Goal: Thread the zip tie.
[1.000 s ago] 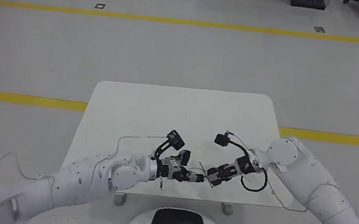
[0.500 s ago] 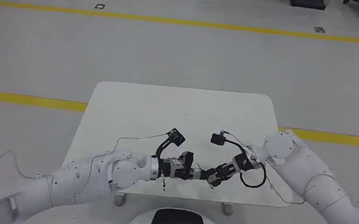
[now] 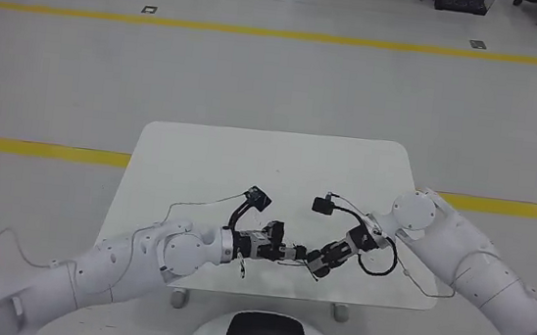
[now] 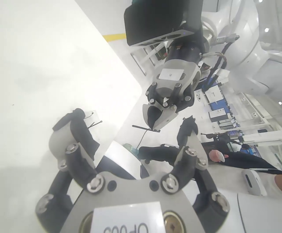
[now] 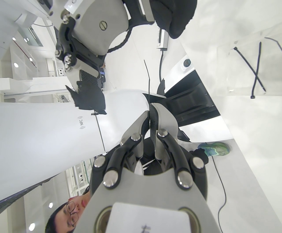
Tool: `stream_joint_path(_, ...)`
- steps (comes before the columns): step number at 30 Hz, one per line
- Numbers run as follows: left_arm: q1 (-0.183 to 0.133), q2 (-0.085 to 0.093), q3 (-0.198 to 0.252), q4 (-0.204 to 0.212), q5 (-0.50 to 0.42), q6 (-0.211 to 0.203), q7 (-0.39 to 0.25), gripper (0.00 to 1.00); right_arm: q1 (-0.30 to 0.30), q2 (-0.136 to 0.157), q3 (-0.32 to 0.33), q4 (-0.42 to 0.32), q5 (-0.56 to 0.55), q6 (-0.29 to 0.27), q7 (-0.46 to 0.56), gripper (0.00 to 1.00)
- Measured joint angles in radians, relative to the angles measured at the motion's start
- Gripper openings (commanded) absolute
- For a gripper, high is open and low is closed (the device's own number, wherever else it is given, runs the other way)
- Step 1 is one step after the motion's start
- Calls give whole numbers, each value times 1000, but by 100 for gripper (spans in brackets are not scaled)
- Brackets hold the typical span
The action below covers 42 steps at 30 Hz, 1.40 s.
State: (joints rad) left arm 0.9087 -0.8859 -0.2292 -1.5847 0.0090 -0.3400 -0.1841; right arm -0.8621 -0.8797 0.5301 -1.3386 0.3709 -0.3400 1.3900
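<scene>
Two grippers face each other above the desk (image 3: 250,156), close to its near edge and roughly midway between its two near corners. The step in hand looks like the line-up before threading: one gripper presents the tie while the other waits to take its end.

The right gripper (image 5: 151,108) is pinched tight on the zip tie (image 5: 149,91), and a thin, straight stretch of it sticks out past the fingertips toward the left gripper (image 4: 133,117). That left gripper stands spread wide, its two padded fingers (image 4: 76,130) well apart with nothing between them. In the left wrist view the tie's free tip sits about in line with the gap between those fingers. It touches neither of them and lies nearer the right gripper than the left.

A thin dark strand also curves away below the held tie. It may be the tie's other half bending back, but it is too fine to be sure.

By my judgement, the left gripper next has to come in around the free end and close on it squarely, without knocking the slender strip sideways. Tip and head then need close alignment, since the slot is small and the strip flexes.

Two spare ties (image 5: 256,74) lie crossed on the desk, well apart from both grippers.
</scene>
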Motion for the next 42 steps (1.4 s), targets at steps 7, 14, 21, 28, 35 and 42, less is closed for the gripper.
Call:
stream_joint_path(7,12,-7,-40,23,-153,0,-106,100,-14,3,15,-7,-17,0,-4,0)
stream_joint_path(14,56,0,-143,49,-303,0,-275,100,-11,22,0,-52,-9,0,0,0)
stream_joint_path(21,134,-12,-273,71,-371,0,-421,100,28,42,-66,-82,48,0,0,0)
stream_joint_path(28,210,-51,-390,73,-379,0,-573,100,85,51,-145,-69,120,0,0,0)
stream_joint_path(35,258,-99,-488,117,-369,0,-686,100,143,43,-218,-36,185,0,0,0)
stream_joint_path(42,291,-138,-572,132,-293,0,-752,100,177,37,-260,-42,249,0,0,0)
